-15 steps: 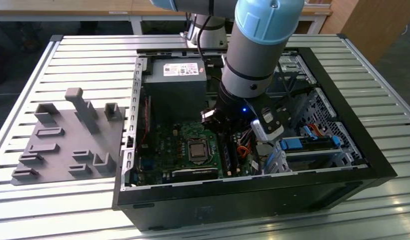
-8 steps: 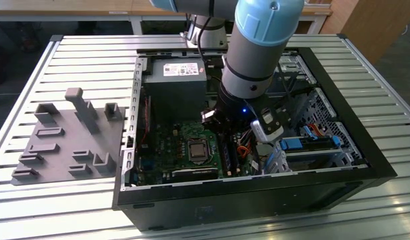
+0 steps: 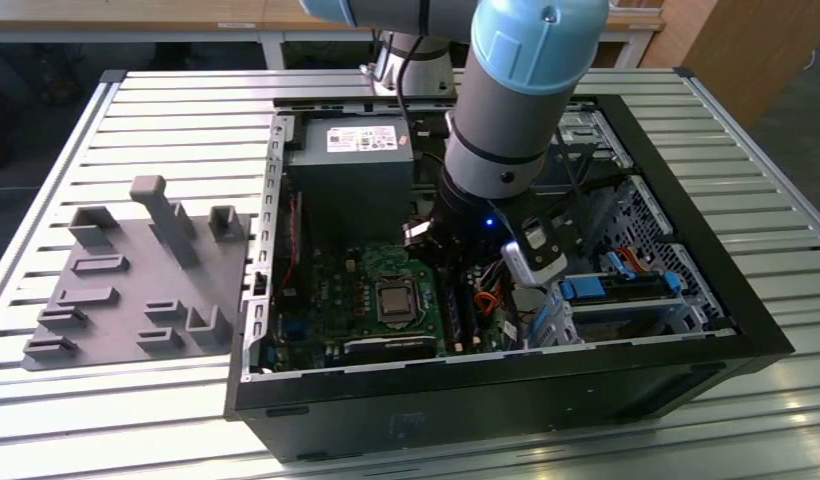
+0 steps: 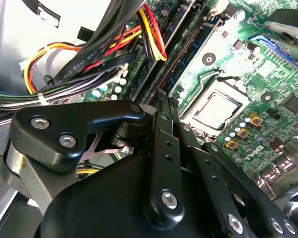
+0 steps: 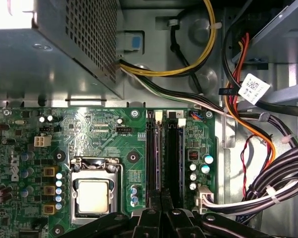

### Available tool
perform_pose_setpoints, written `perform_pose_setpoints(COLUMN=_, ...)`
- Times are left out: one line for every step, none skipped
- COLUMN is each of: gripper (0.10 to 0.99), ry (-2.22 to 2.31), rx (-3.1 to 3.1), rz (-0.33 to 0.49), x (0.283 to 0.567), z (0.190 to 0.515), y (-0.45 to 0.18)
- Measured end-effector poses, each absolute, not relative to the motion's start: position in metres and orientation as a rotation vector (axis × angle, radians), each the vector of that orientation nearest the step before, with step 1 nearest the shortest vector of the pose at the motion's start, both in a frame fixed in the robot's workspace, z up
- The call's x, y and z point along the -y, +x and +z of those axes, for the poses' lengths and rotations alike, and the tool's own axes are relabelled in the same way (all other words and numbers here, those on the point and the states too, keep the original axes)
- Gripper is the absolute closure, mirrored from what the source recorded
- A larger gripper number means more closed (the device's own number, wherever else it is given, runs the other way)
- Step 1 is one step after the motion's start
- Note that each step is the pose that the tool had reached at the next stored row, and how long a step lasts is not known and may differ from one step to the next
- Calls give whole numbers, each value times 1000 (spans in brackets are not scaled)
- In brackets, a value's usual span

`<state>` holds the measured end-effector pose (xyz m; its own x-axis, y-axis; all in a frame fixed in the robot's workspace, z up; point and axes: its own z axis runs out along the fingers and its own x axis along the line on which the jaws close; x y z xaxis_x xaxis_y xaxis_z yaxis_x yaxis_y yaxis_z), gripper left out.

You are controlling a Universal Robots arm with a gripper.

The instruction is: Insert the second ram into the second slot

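My arm (image 3: 517, 110) reaches down into the open computer case (image 3: 517, 385). The gripper (image 5: 161, 201) hangs low over the motherboard, just beside the processor socket (image 5: 92, 193). Its fingers are shut, and the thin edge of the second ram (image 5: 156, 148) runs out from beneath them. In the second wrist view the same edge (image 4: 188, 49) leads away from the gripper (image 4: 164, 106). The stick stands on edge along the memory slot nearer the socket. How deep it sits is hidden. The neighbouring slot (image 5: 175, 153) looks dark. White latches (image 5: 159, 115) mark the slots' far ends.
A power supply box (image 3: 350, 160) stands close behind the slots. A thick cable bundle (image 5: 268, 188) crowds the side away from the socket. Drive bays (image 3: 624, 290) fill the exterior view's right of the case. A grey fixture plate (image 3: 130, 280) lies on the slatted table.
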<state>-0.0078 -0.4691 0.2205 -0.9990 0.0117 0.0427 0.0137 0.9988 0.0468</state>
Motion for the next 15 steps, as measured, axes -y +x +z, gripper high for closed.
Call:
perform_pose_setpoints(gripper=973, ry=-22, rx=3098, rz=-73, x=469, z=220, y=-8)
perform_pose_setpoints(gripper=973, ry=-24, rx=3098, rz=-74, x=469, z=220, y=-8)
perform_pose_setpoints(gripper=973, ry=-26, rx=3098, rz=-74, x=469, z=220, y=-8)
perform_pose_setpoints(gripper=973, ry=-26, rx=3098, rz=-74, x=470, z=220, y=-8)
perform_pose_setpoints(gripper=973, ry=-26, rx=3098, rz=-74, x=470, z=220, y=-8)
perform_pose_setpoints(gripper=973, ry=-26, rx=3098, rz=-74, x=470, z=220, y=-8)
perform_pose_setpoints(gripper=973, ry=-26, rx=3098, rz=-74, x=470, z=220, y=-8)
perform_pose_setpoints(gripper=973, ry=-26, rx=3098, rz=-73, x=470, z=220, y=-8)
perform_pose_setpoints(gripper=973, ry=-26, rx=3098, rz=-73, x=470, z=220, y=-8)
perform_pose_setpoints(gripper=973, ry=-26, rx=3098, rz=-73, x=470, z=220, y=-8)
perform_pose_setpoints(gripper=973, ry=-26, rx=3098, rz=-73, x=470, z=219, y=-8)
perform_pose_setpoints(gripper=973, ry=-26, rx=3098, rz=-73, x=470, z=219, y=-8)
perform_pose_setpoints(gripper=973, ry=-26, rx=3098, rz=-73, x=470, z=219, y=-8)
perform_pose_setpoints(gripper=973, ry=-26, rx=3098, rz=-73, x=470, z=219, y=-8)
perform_pose_setpoints(gripper=973, ry=-26, rx=3098, rz=-73, x=470, z=219, y=-8)
